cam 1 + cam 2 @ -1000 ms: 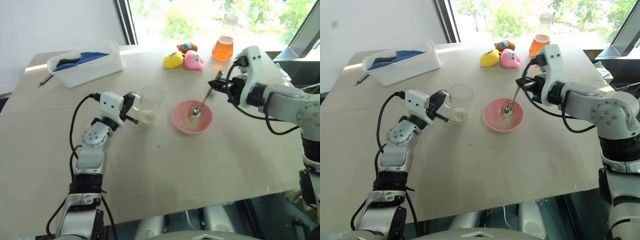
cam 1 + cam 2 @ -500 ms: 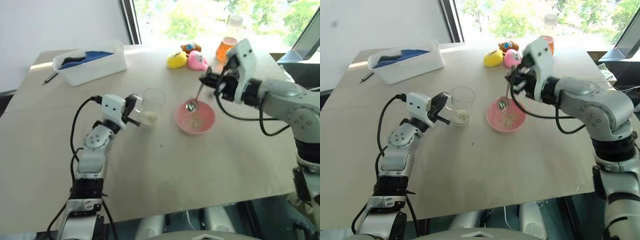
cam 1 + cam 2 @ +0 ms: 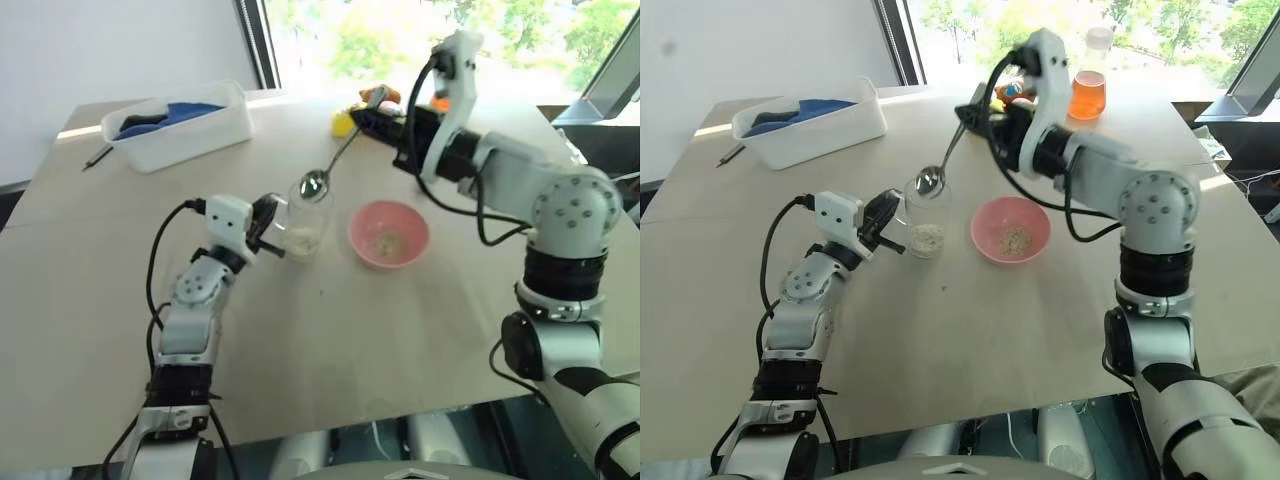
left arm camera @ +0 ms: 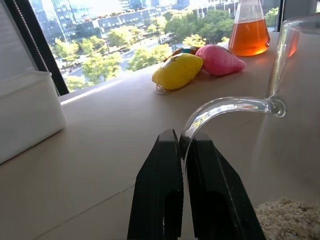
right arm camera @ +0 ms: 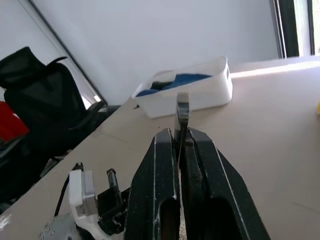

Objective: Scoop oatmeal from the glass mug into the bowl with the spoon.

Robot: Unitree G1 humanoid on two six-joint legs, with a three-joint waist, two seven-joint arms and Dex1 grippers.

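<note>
A: At the far left of the table point(image 3: 100, 330), well to the left of the spoon point(image 3: 931, 178), what sits there?

B: A white tub point(image 3: 176, 125) with blue cloth in it, and a dark pen point(image 3: 92, 157) just beside its left end. Both are well apart from the spoon.

A: And next along?

B: The left gripper point(image 3: 887, 222), lower than the spoon's bowl and to its left. Its two fingers are pinched together on the glass mug's handle; in the left wrist view the clear handle point(image 4: 227, 107) runs down between the fingertips point(image 4: 170, 145).

A: The glass mug point(image 3: 306, 216) itself?

B: Directly under the spoon's bowl, upright, with oatmeal point(image 3: 927, 237) lying in its bottom. The spoon's bowl hangs at the mug's rim, and I cannot tell if it touches the glass.

A: What holds the spoon?

B: The right gripper point(image 3: 385, 119), up and to the right of the spoon's bowl, clamped tight on the handle's end. The handle slopes down to the left from it.

A: To the right of that?

B: The pink bowl point(image 3: 388, 234), lower right of the spoon, just beside the mug, with a few oat flakes inside. Behind the right arm stand toy ducks point(image 3: 1008, 92) and a flask of orange liquid point(image 3: 1087, 88).
</note>
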